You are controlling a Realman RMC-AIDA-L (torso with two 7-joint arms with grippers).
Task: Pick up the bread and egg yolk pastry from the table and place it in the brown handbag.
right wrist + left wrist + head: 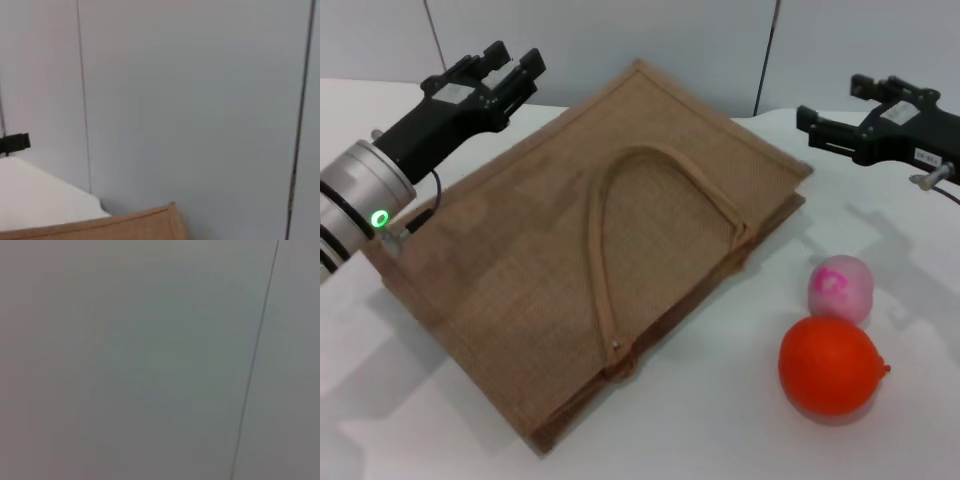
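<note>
Head view: brown handbag [550, 250] lies flat on the white table [720, 430] — tan woven jute, by far the largest item, its loop handle [620, 230] folded back across the upper face. Bag mouth appears to face the near edge; what is inside cannot be seen. No striped loaf or pale pastry ball shows on the table.

To the bag's right, near the front: a pink ball [840, 287] just behind, and seemingly touching, an orange fruit [830, 365]. Both sit clear of the bag.

Left gripper [510, 68] hangs above the bag's far left corner, fingers slightly parted, nothing between them; green light on the wrist cuff. Right gripper [810, 125] is raised beyond the bag's far right corner, pointing inward — its fingers are spread wide.

Left wrist view shows only grey wall panel. Right wrist view catches the bag's far corner [150, 220] against the wall, plus a strip of table.
</note>
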